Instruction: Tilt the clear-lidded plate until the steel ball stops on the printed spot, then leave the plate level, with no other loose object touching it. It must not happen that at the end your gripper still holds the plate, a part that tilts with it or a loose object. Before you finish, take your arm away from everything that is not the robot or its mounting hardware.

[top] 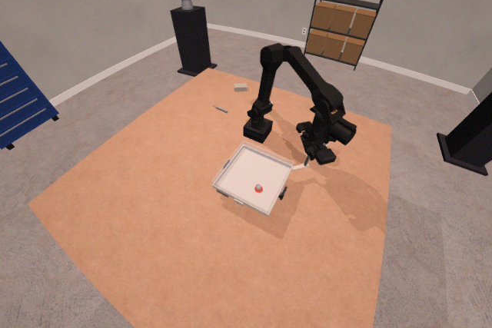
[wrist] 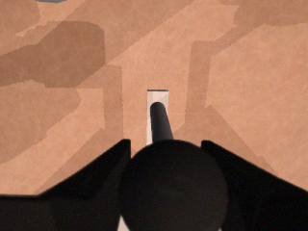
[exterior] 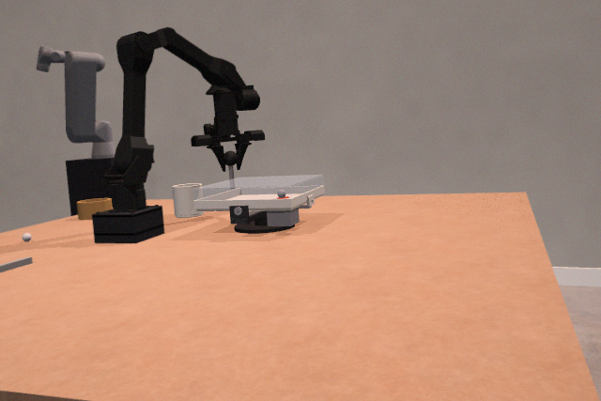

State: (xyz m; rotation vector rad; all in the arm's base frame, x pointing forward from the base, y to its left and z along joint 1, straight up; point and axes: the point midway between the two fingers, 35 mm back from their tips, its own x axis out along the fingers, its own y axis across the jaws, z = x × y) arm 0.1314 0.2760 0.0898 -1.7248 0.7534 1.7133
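Note:
The square white plate [top: 252,177] with a clear lid sits on a dark pivot stand near the middle of the mat. The steel ball [top: 258,187] rests on the red printed spot [top: 258,190] near the plate's front right side; both also show in the exterior view, the ball [exterior: 281,192] over the spot [exterior: 283,197]. A thin upright handle [exterior: 231,174] rises from a tab at the plate's edge and ends in a dark round knob [wrist: 173,188]. My gripper [exterior: 230,158] points down and is shut on that knob. The plate [exterior: 259,192] looks close to level.
A white cup [exterior: 186,199] stands close behind the plate, beside the arm's base [exterior: 128,223]. A yellow ring [exterior: 94,208], a small loose ball [exterior: 26,237] and a grey bar [exterior: 14,264] lie further left. A beige block [top: 240,86] and a thin tool [top: 220,108] lie beyond the base.

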